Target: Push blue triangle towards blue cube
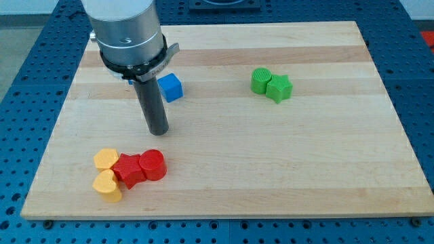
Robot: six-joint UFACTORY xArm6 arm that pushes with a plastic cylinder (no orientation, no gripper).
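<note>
- Resting on the wooden board [305,156] with my tip [158,131] on bare wood, touching no block.
- No jaws to open or clench on this rod; nothing grasped, nothing released, only a blunt end for shoving.
- Blue cube [171,87] just above my tip and slightly toward the view's right, close beside the rod's shaft but apparently apart from it.
- Blue triangle not clearly visible; only a small blue sliver [127,78] peeking out under the arm's housing, above my tip and toward the view's left. Probably the triangle, though too hidden to confirm the shape.
- If so, rod standing roughly between the two blue pieces and a little below them, so not yet on the triangle's far side. Judged a poor spot for pushing: a shove toward the cube would call for getting round to the sliver's left first.
- Red cluster below my tip, near the view's bottom: a red star-like block [129,169] touching a red cylinder [153,165].
- Two yellow blocks [105,159] [107,184] against the red ones, below and left of my tip, out of any likely path.
- Two green blocks [261,80] [279,88] pressed together, well apart to the right of my tip and irrelevant to the push.
</note>
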